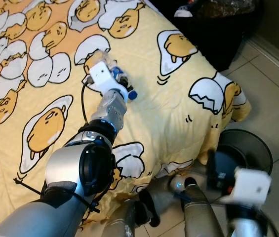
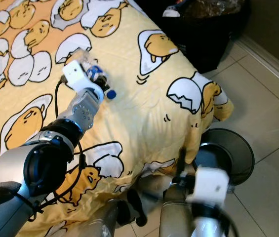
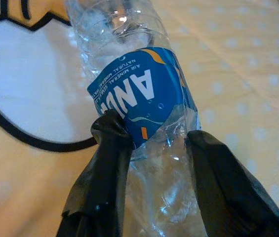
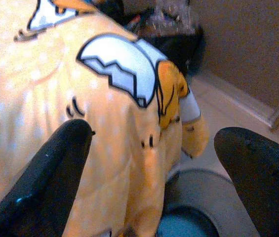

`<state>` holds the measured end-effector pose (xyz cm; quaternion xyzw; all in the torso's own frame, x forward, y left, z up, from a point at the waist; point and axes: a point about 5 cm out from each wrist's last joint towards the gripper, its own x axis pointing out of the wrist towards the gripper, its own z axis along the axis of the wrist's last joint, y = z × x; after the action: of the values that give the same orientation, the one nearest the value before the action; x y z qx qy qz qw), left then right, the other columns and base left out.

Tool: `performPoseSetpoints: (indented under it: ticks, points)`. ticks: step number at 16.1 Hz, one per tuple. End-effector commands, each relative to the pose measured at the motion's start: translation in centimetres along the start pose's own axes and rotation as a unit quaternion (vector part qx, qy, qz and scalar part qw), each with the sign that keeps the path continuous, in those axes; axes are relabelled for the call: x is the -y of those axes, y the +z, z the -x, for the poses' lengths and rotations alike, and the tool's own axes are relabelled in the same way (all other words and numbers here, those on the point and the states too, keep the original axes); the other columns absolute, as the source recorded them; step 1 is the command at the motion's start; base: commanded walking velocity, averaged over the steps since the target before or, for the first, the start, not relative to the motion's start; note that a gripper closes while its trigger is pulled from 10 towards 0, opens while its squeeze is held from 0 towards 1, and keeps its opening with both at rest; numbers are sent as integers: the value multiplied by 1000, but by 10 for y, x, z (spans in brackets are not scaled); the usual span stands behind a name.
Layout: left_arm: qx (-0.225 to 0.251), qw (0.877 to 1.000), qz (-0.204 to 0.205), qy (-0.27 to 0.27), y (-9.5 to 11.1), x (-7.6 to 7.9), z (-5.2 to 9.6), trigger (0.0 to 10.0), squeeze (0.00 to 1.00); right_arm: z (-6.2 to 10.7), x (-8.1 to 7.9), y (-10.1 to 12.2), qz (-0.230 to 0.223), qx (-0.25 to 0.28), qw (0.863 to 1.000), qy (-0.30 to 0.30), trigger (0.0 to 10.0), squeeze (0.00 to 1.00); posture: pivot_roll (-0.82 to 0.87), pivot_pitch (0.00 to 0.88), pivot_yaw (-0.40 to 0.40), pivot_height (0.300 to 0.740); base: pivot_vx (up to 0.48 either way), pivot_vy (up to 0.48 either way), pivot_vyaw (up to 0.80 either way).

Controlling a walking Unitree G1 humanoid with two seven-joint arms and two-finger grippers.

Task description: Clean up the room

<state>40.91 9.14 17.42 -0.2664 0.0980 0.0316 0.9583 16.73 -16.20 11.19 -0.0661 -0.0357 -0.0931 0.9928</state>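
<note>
Closest to the head camera is the silver left arm, reaching forward and away across the bed, whose yellow cover is printed with cartoon eggs and cracked shells. At the arm's far end the left gripper sits at a clear plastic bottle with a blue label and a blue cap, lying on its side on the cover near the middle of the bed. Low on the right, the right gripper hangs off the bed's corner, above a round dark bin standing on the pale tiled floor. Beyond the bed's far corner sits a black bag stuffed with crinkled plastic.

From the right eye the same layout shows: the bottle lies on the cover, well apart from the bin beside the bed's corner.

Looking along the left wrist, the two black fingers press on either side of the bottle's crumpled clear body just below the blue label, closed onto it. Yellow cover with a white egg shape lies behind.

Along the right wrist, the two black fingers stand wide apart with nothing between them; past them the draped bed corner hangs, with the bin's rim below and a brown wall behind.
</note>
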Motion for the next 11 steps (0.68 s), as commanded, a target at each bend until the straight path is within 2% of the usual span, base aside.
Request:
performPoseSetpoints:
  ticks: [1,2,3,5,7,8,9,11]
  points:
    - [21,999,-29,-37,10,8,-1,0,0,-9,3,-10,-9,-23,1000,9,10000,0,-378,188,228,740,0,0,0]
    - [32,997,-38,-51,15,10,-1,0,0,-15,2,-10,-9,-18,1000,17,10000,0,-374,179,222,740,0,0,0]
    - [52,994,-59,-75,23,15,-1,0,0,-25,1,-11,-7,-13,999,32,10000,0,-342,128,190,740,0,0,0]
    - [93,976,-135,-144,28,15,3,0,0,-57,6,-18,-22,-15,998,54,10000,0,-285,65,152,740,0,0,0]
    - [119,958,-185,-182,24,6,7,0,0,-72,7,-20,-47,-21,997,55,10000,0,-240,21,119,740,0,0,0]
    - [128,947,-216,-202,16,-9,13,0,0,-84,9,-19,-70,-24,996,55,10000,0,-206,0,93,740,0,0,0]
    - [123,941,-232,-216,4,-24,21,0,0,-95,11,-18,-72,-24,995,63,10000,0,-182,0,71,740,0,0,0]
    - [138,929,-269,-213,-15,-50,45,0,0,-112,16,-17,-51,-22,994,98,10000,0,-135,0,-2,740,0,0,0]
